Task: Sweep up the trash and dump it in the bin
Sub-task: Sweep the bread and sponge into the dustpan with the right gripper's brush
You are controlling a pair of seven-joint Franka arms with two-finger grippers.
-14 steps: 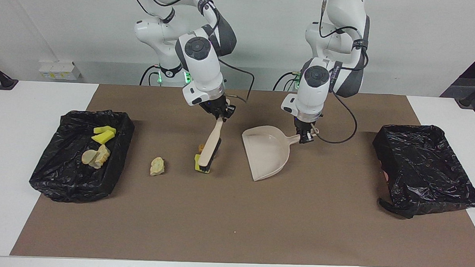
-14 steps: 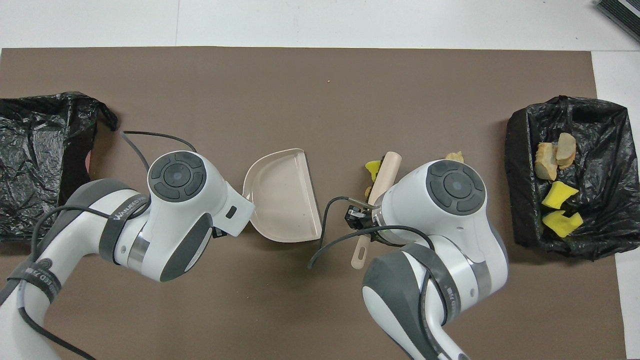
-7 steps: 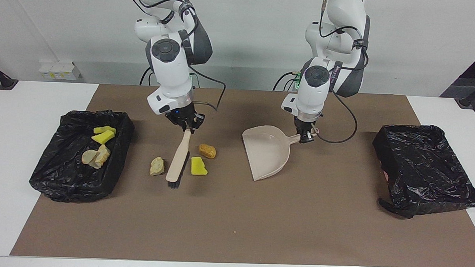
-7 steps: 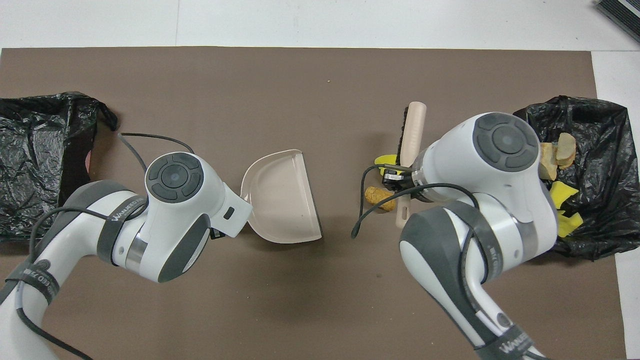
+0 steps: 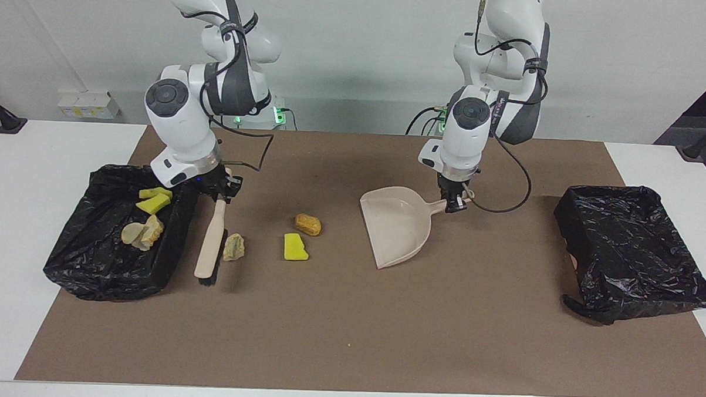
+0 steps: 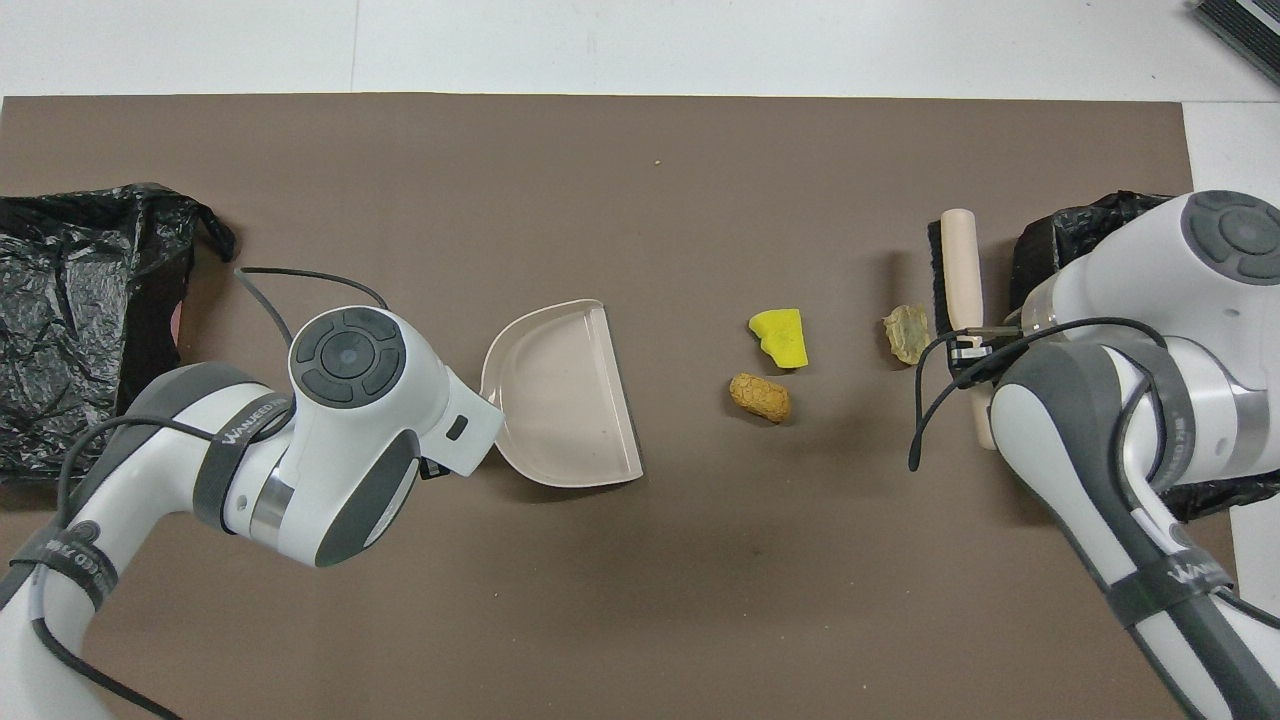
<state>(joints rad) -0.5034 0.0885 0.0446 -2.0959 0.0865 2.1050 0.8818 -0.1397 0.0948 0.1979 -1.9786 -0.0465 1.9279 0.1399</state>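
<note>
My right gripper (image 5: pixel 221 191) is shut on the handle of the beige black-bristled brush (image 5: pixel 212 240). The brush hangs low between the trash-holding black bin (image 5: pixel 92 271) and a pale beige lump (image 5: pixel 234 247), bristles toward the lump. A yellow sponge piece (image 5: pixel 295 247) and a golden-brown nugget (image 5: pixel 308 224) lie on the mat between the lump and the beige dustpan (image 5: pixel 396 223). My left gripper (image 5: pixel 455 203) is shut on the dustpan's handle, with the pan resting on the mat. Yellow sponge pieces (image 5: pixel 153 200) and beige lumps (image 5: pixel 142 232) lie in the bin. The overhead view shows the brush (image 6: pixel 960 285), lump (image 6: pixel 907 333), sponge (image 6: pixel 779 336), nugget (image 6: pixel 760 396) and dustpan (image 6: pixel 565 395).
A second black-lined bin (image 5: pixel 633 252) stands at the left arm's end of the table, with no trash showing in it. A brown mat (image 5: pixel 348 327) covers the middle of the white table. My right arm hides most of the trash bin (image 6: pixel 1060 240) in the overhead view.
My right arm carried the brush from over the yellow sponge and nugget toward its own end, past the beige lump, to beside the bin. The left arm and dustpan stayed put.
</note>
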